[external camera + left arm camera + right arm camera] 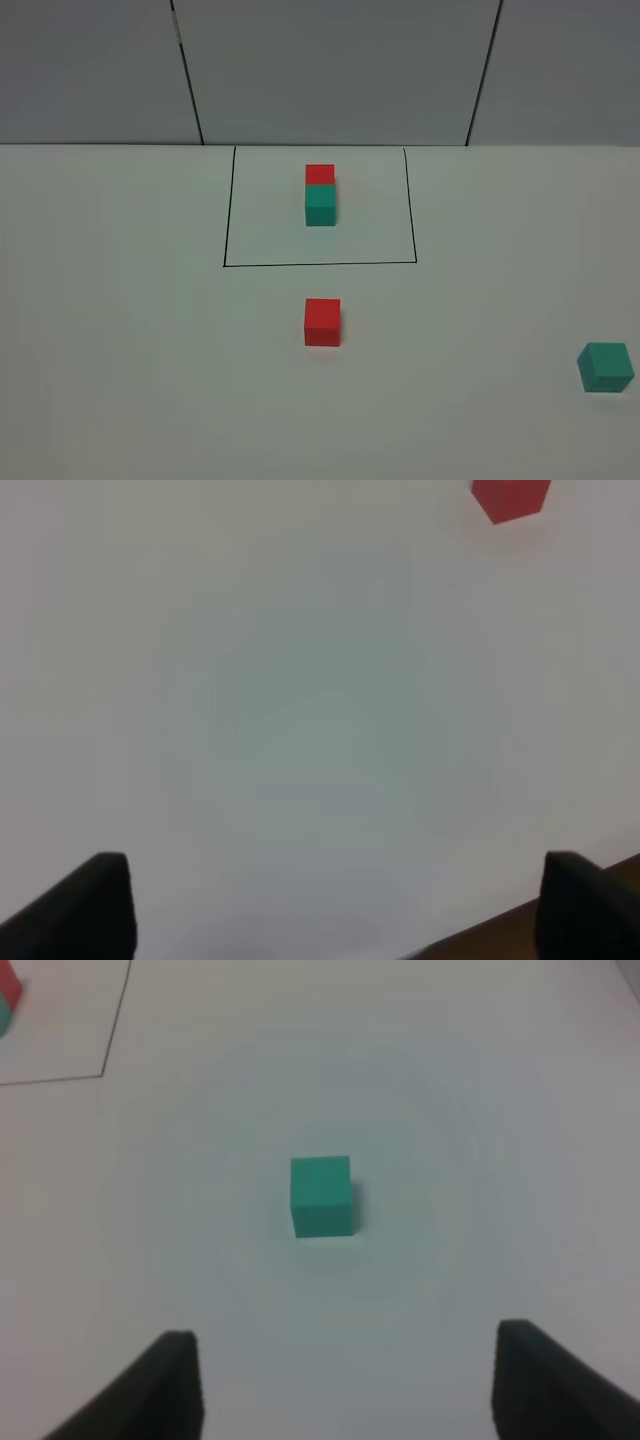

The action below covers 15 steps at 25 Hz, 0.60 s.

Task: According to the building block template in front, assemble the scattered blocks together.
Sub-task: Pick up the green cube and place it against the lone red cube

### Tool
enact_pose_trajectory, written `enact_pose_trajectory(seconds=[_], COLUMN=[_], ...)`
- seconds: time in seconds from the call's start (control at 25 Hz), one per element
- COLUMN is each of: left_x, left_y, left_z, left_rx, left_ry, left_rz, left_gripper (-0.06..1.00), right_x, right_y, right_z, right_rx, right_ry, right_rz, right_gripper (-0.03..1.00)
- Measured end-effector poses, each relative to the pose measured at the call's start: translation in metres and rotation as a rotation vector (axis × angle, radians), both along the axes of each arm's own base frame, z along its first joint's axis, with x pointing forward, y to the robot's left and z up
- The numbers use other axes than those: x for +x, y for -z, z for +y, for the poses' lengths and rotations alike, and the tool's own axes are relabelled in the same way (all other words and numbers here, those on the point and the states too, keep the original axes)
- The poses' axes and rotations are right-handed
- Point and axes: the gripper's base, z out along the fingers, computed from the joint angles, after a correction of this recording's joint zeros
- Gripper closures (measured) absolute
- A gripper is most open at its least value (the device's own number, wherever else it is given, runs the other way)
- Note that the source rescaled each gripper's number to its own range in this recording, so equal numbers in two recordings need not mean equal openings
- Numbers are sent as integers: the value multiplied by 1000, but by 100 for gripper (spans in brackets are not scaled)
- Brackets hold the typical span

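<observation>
The building block template [320, 195] is a red cube touching a teal-green cube, inside a black drawn rectangle at the back middle of the white table. Of the scattered blocks, the red cube [322, 322] sits in front of the rectangle and also shows far off in the left wrist view [511, 499]. The teal cube [605, 367] lies at the right edge. My left gripper [330, 905] is open over bare table. My right gripper [345, 1380] is open, with the teal cube [322, 1196] ahead of its fingertips and apart from them. Neither arm shows in the exterior view.
The white table [150, 350] ends at a grey panelled wall [330, 70] behind the rectangle. A corner of the rectangle line [105, 1073] and the template's edge [8, 995] show in the right wrist view. The table's front edge [520, 920] shows by my left gripper.
</observation>
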Motion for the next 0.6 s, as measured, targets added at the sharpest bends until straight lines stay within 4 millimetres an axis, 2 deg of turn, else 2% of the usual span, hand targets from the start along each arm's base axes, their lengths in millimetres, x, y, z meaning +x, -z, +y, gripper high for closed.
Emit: enact_pose_trajectory(seconds=[0.24, 0.6], left_x=[-8, -8], left_y=[9, 9], left_z=[2, 2], left_rx=[-12, -41], left_ry=[-41, -126], left_rz=[-35, -29], left_gripper=[6, 6], right_x=[0, 0], right_y=[0, 0], right_z=[0, 0], right_rx=[1, 0], right_ry=[1, 0], right_rz=[0, 0], right_gripper=[41, 41])
